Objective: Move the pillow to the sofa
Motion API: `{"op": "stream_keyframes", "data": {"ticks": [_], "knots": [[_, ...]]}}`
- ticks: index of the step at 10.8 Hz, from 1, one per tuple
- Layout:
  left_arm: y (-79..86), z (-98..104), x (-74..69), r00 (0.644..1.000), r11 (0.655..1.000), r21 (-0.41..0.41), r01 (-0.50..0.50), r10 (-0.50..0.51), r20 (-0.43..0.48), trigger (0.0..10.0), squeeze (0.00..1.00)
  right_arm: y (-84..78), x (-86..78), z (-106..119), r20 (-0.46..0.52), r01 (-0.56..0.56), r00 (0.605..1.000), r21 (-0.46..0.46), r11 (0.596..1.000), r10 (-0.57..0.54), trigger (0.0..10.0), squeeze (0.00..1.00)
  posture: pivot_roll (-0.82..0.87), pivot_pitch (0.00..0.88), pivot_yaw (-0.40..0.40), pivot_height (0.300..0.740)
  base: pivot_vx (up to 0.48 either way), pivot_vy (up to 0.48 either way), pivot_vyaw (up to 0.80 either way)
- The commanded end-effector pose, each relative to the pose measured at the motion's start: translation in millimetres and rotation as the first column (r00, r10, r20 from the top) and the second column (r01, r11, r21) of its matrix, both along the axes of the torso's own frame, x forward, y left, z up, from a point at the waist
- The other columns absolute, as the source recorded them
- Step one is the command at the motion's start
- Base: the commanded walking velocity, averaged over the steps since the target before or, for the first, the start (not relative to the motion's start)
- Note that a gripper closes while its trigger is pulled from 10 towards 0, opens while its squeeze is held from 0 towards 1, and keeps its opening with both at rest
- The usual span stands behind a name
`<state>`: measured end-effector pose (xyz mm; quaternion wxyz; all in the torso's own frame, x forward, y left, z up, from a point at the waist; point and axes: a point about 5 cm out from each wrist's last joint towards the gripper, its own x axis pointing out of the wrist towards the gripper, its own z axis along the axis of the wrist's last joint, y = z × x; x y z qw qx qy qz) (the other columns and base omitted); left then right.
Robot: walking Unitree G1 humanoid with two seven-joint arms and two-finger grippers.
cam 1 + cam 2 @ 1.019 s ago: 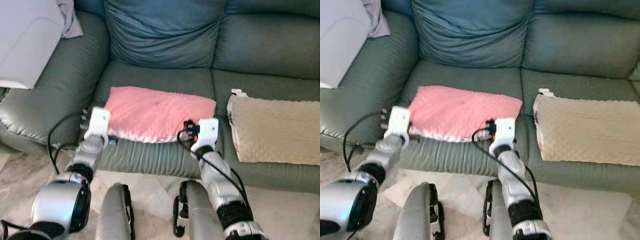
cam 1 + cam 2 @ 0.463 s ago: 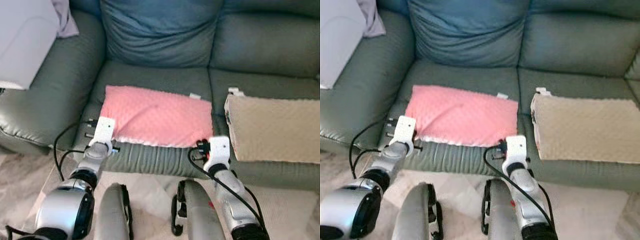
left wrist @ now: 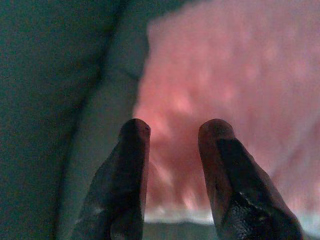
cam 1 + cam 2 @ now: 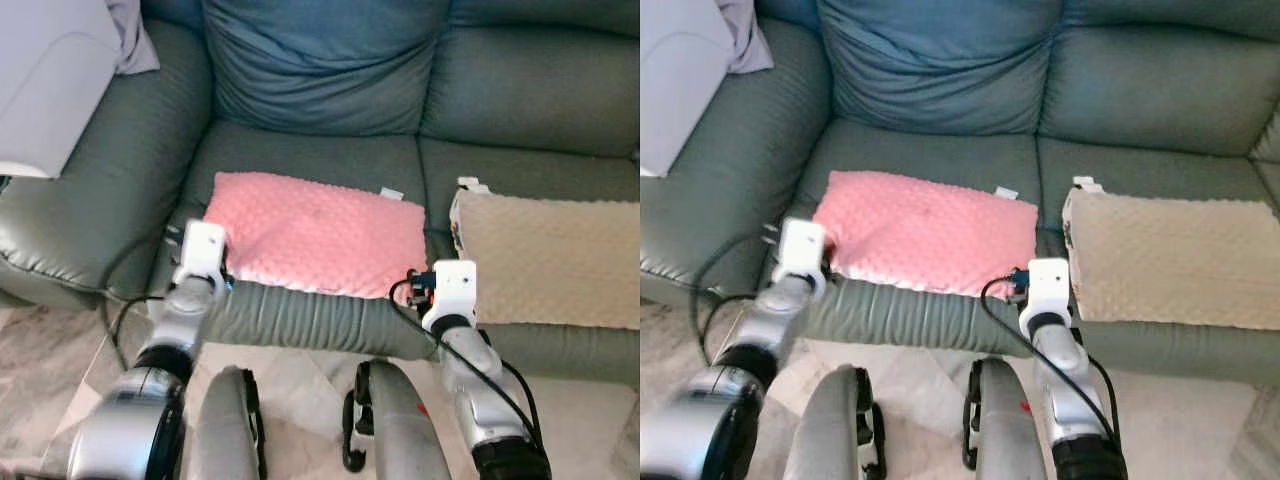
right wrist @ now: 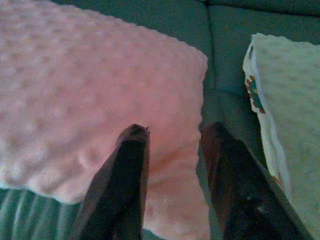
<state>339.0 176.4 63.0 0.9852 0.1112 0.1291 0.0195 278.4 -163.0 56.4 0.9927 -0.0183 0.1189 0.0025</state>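
The pink dotted pillow (image 4: 315, 235) lies flat on the grey-green sofa's left seat (image 4: 310, 155), with a white label at its far right corner. At the pillow's front left corner my left gripper (image 3: 174, 131) is open, its two fingers apart with the pink fabric just beyond their tips. My right gripper (image 5: 175, 131) is open too, pointing at the pillow's front right corner (image 5: 90, 85). Nothing sits between either pair of fingers. In the eye views the white wrist blocks (image 4: 203, 245) (image 4: 456, 285) hide the fingers.
A beige dotted pillow (image 4: 550, 255) lies on the right seat, close beside the pink one. A blue back cushion (image 4: 320, 60) leans behind. A white object (image 4: 45, 80) rests on the left armrest. My legs (image 4: 230, 420) stand against the sofa front on pale stone floor.
Both grippers came off the pillow's front edge and drew back, and now sit close to its front corners again. The pillow has settled flat on the seat.
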Motion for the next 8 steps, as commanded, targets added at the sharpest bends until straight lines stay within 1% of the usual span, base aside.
{"op": "stream_keyframes", "data": {"ticks": [1, 2, 3, 4, 5, 6, 7, 8], "knots": [[6.6, 3, -5.8, 0.999, 1.000, -0.003, -0.013, 0.013, 0.041, 10.0, 1.00, -2.3, -0.2, 3, 0.009, 0.005, 1.000, 0.038, 0.999, -0.005, 10.0, 1.00, 0.01, 0.218, -0.003, 0.645, 0.000, 0.000, 0.00], [10.9, 14, -11.9, 0.994, 1.000, 0.010, -0.010, 0.009, 0.111, 10.0, 1.00, 1.5, 2.3, 10, 0.041, -0.039, 0.998, 0.051, 0.998, 0.037, 10.0, 1.00, 0.01, 0.214, -0.001, 0.645, 0.000, 0.000, 0.00], [18.8, 27, -25.9, 0.983, 1.000, 0.004, -0.029, 0.028, 0.182, 10.0, 1.00, 8.6, 2.8, 13, 0.063, -0.107, 0.993, 0.089, 0.990, 0.102, 10.0, 1.00, 0.02, 0.210, 0.002, 0.645, 0.000, 0.000, 0.00], [24.7, 32, -40.1, 0.978, 0.999, 0.015, -0.050, 0.046, 0.204, 10.0, 1.00, 13.7, 2.3, 13, 0.054, -0.152, 0.988, 0.116, 0.982, 0.146, 10.0, 1.00, 0.03, 0.203, 0.002, 0.645, 0.000, 0.000, 0.00], [27.2, 33, -56.1, 0.978, 0.999, 0.015, -0.052, 0.048, 0.202, 10.0, 1.00, 21.1, -1.6, 7, -0.003, -0.209, 0.977, 0.141, 0.968, 0.211, 10.0, 1.00, 0.04, 0.200, 0.001, 0.645, 0.000, 0.000, 0.00], [25.9, 31, -71.5, 0.984, 0.999, 0.023, -0.039, 0.034, 0.177, 10.0, 1.00, 29.0, -9.1, -2, -0.081, -0.279, 0.952, 0.170, 0.945, 0.295, 10.0, 1.00, 0.04, 0.199, 0.000, 0.645, 0.000, 0.000, 0.00], [23.1, 28, -82.1, 0.989, 0.999, 0.018, -0.027, 0.024, 0.148, 10.0, 1.00, 29.5, -14.7, -9, -0.136, -0.318, 0.930, 0.169, 0.933, 0.342, 10.0, 1.00, 0.05, 0.198, -0.002, 0.645, 0.000, 0.000, 0.00], [19.3, 26, -87.5, 0.992, 1.000, 0.018, -0.012, 0.010, 0.128, 10.0, 1.00, 23.8, -18.8, -17, -0.194, -0.334, 0.912, 0.163, 0.928, 0.362, 10.0, 1.00, 0.05, 0.198, -0.002, 0.645, 0.000, 0.000, 0.00]]}}
